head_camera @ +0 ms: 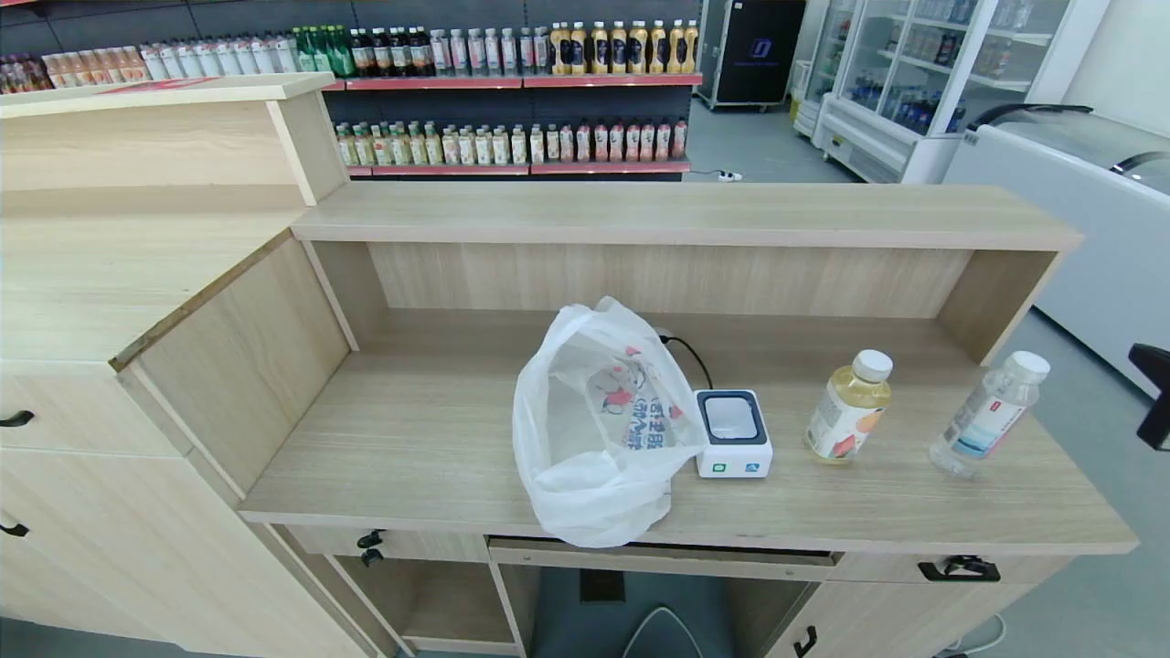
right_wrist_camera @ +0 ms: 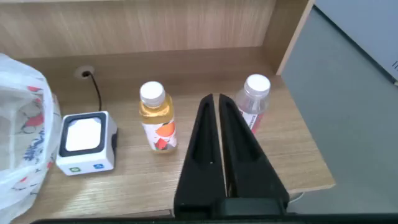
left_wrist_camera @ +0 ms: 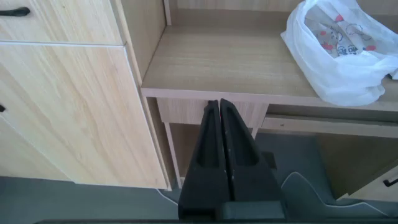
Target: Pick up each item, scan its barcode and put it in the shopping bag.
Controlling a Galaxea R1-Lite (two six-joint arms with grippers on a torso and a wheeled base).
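A white plastic shopping bag point(head_camera: 594, 429) stands open in the middle of the wooden counter point(head_camera: 411, 439). Just right of it sits a small white barcode scanner point(head_camera: 732, 431) with a dark window. Further right stand a yellow juice bottle point(head_camera: 848, 407) with a white cap and a clear water bottle point(head_camera: 989, 413) near the counter's right end. My right gripper point(right_wrist_camera: 214, 99) is shut and empty, held in front of the gap between the juice bottle point(right_wrist_camera: 156, 118) and the water bottle point(right_wrist_camera: 254, 99). My left gripper point(left_wrist_camera: 219, 109) is shut and empty, low before the counter's front edge, left of the bag point(left_wrist_camera: 339, 56).
A raised shelf and back wall point(head_camera: 676, 274) close off the counter's far side, and a tall cabinet side point(head_camera: 247, 356) its left. The scanner's black cable point(head_camera: 692, 355) runs to the back. Drawers with black handles point(head_camera: 958, 568) sit under the counter.
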